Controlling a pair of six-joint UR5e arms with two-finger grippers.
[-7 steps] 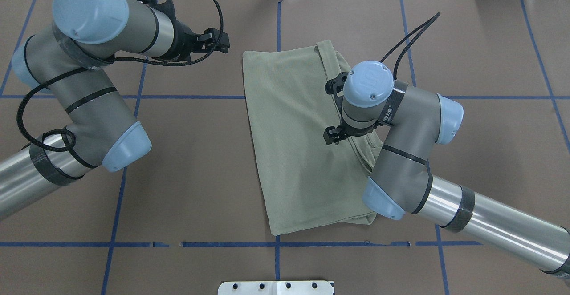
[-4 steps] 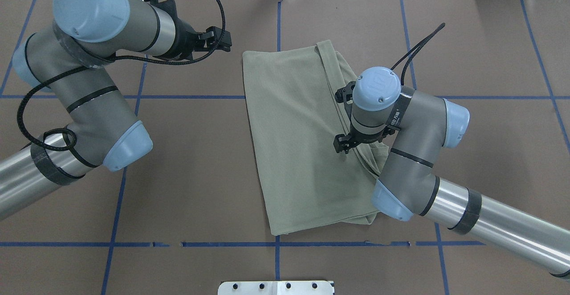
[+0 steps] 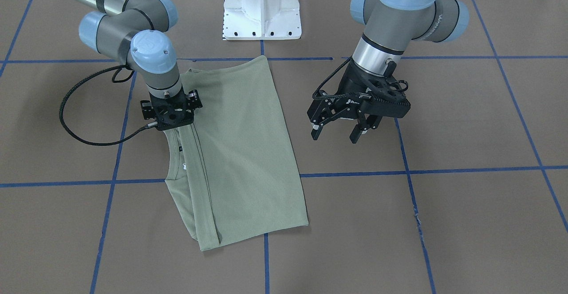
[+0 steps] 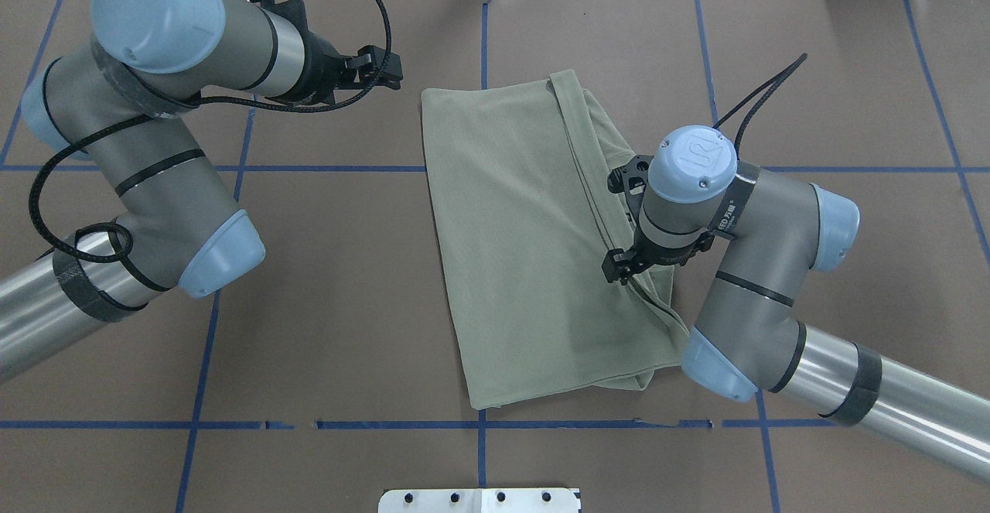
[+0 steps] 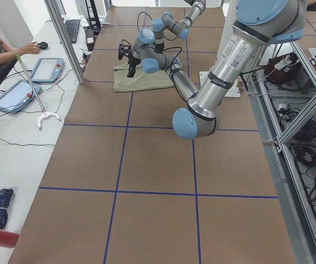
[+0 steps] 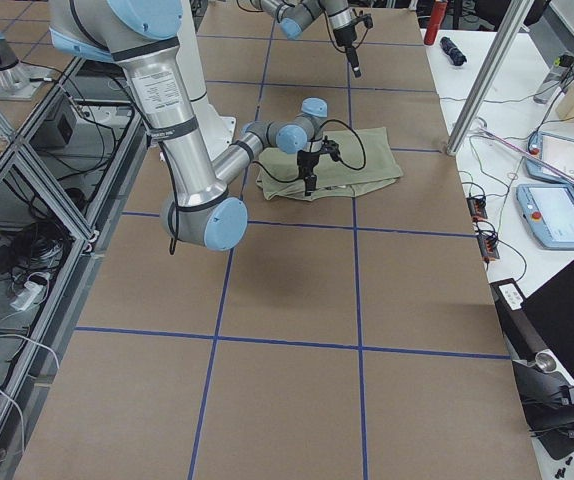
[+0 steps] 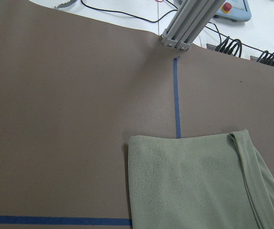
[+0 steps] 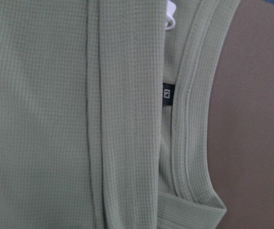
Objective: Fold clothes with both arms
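The sage-green shirt [image 4: 526,242] lies folded into a long panel on the brown table; it also shows in the front view [image 3: 239,143] and the left wrist view [image 7: 194,186]. My right gripper [image 3: 171,119] points straight down over the shirt's collar edge [image 4: 623,254], and its fingers are hidden. The right wrist view shows the ribbed collar, the black neck label [image 8: 166,93] and a white tag [image 8: 171,14]. My left gripper [image 3: 336,133] hangs open and empty above bare table, apart from the shirt [image 4: 383,64].
The white robot base [image 3: 262,14] stands at the table's near edge behind the shirt. Blue tape lines [image 4: 479,424] cross the brown mat. An aluminium post [image 7: 182,26] stands at the far edge. The right arm's black cable [image 3: 75,121] loops beside the shirt.
My right wrist has slid right and toward the robot along the shirt's right edge. The left arm has barely moved. The shirt has stayed flat.
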